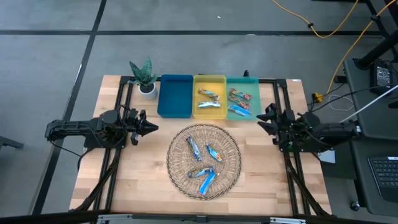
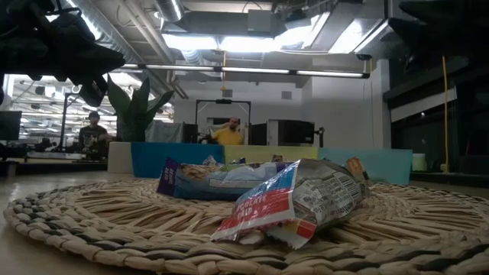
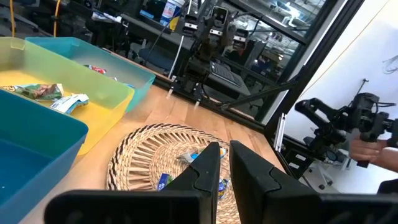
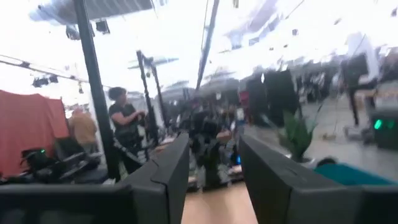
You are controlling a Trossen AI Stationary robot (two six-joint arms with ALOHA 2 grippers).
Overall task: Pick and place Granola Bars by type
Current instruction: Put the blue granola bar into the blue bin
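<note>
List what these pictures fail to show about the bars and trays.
- Blue tray: its inside is hidden in the low view by its own wall.
- Bars in the green tray: too small in the high view to read wrappers.
- Bars on the woven mat: partly blocked in the left wrist view by the left gripper.
- Right wrist view: blurred, no bars visible.

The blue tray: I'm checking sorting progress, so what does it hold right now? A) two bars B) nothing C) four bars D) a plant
B: in the high view the blue tray shows only its bare floor, while the yellow tray and green tray beside it each hold wrapped bars.
</note>
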